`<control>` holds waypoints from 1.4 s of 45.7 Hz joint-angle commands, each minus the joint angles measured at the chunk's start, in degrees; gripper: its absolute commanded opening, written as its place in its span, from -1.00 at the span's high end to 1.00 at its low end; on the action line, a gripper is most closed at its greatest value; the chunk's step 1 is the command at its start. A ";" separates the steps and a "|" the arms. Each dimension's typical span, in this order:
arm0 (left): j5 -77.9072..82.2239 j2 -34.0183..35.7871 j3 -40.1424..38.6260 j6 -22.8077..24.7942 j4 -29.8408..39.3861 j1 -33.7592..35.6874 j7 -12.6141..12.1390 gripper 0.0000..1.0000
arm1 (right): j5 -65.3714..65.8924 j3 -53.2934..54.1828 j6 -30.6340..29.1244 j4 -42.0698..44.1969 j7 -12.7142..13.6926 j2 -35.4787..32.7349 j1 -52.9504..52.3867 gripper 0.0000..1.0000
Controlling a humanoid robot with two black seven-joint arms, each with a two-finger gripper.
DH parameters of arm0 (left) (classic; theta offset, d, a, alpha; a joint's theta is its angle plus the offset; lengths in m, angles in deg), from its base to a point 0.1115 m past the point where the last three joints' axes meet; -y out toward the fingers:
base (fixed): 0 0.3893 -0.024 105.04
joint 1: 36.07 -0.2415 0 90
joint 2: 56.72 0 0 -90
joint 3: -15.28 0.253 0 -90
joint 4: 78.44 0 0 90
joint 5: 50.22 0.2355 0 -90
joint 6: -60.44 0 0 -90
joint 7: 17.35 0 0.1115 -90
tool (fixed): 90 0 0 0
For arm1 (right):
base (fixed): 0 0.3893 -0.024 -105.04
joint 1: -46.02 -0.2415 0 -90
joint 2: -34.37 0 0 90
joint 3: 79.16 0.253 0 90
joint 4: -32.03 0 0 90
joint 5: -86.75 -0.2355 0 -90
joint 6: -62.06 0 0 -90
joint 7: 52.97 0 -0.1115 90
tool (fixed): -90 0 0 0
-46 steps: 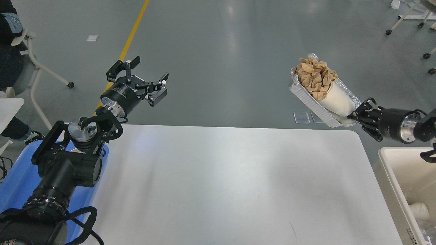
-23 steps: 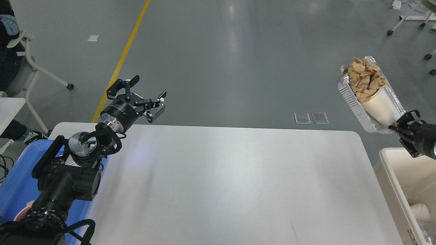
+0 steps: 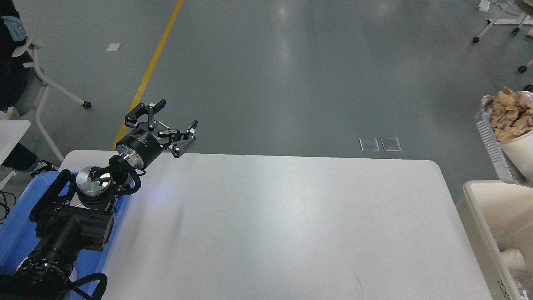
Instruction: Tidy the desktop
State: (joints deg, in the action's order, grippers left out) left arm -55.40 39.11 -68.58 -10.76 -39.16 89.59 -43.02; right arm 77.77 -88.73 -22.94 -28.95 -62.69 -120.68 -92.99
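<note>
The large white rectangular worktop [image 3: 266,225] with rounded corners and a smooth matte surface fills the lower middle of the frame, its far edge running across just below mid-height and its far right corner rounding off near the right side.

The black left arm comes in from the lower left corner and rises toward the upper left of the worktop. The left gripper [image 3: 173,121] hangs over the far left edge of the worktop, its two jaws spread wide apart with nothing between them.

The right gripper is out of the frame. At the right edge, a crinkled silver foil tray [image 3: 490,143] stands tilted, cut off by the frame edge; in it lies a white paper cup [image 3: 520,152] stuffed with crumpled brown paper [image 3: 510,116]. What holds the tray cannot be seen.

Below the tray, in the lower right corner, is a cream-white plastic bin [image 3: 479,208], just beside the right edge of the worktop. A blue plastic bin [image 3: 16,231] sits at the left edge, partly hidden behind the arm. The grey floor beyond carries a yellow line [image 3: 154,62] in the upper left.
</note>
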 commanded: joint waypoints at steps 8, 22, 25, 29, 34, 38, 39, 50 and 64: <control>2.54 0.49 0.01 -0.09 0.01 0.02 0.01 -0.96 | -4.73 -0.19 0.01 1.83 -2.85 -2.63 6.55 1.00; 2.63 0.49 0.10 -0.09 0.01 0.02 -0.08 -0.96 | -5.96 -0.19 -0.26 4.29 -4.96 -2.19 13.94 1.00; 2.72 0.41 0.19 -0.09 0.01 -0.06 -0.08 -0.96 | -5.96 -0.19 -0.26 4.38 -5.14 -2.02 15.61 1.00; 2.72 0.49 0.19 -0.09 0.01 -0.06 -0.08 -0.96 | -5.87 -0.19 -0.26 4.55 -5.40 -1.75 17.72 1.00; 2.72 0.49 0.19 -0.09 0.01 -0.24 -0.08 -0.96 | -5.69 -0.19 -0.26 4.55 -6.19 -0.35 19.91 1.00; 2.98 0.49 0.28 -0.09 0.01 -0.24 -0.08 -0.96 | -5.52 -0.28 -0.17 4.90 -6.37 1.41 21.58 1.00; 3.07 0.49 0.54 -0.09 0.01 -0.24 -0.08 -0.96 | -5.52 -0.28 -0.08 5.17 -6.37 2.02 21.85 1.00; 3.25 0.67 2.65 0.00 0.01 -0.68 -0.08 -0.96 | -5.78 -0.19 -0.17 9.82 -6.37 6.07 23.96 1.00; 3.25 0.67 2.91 -0.09 0.01 -0.50 -0.08 -0.96 | -5.78 -0.10 -0.43 13.96 -6.37 7.48 24.93 1.00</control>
State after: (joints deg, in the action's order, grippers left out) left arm -52.15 39.78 -65.80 -10.79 -39.16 89.02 -43.10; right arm 71.91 -88.83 -23.29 -16.25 -69.06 -113.54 -68.37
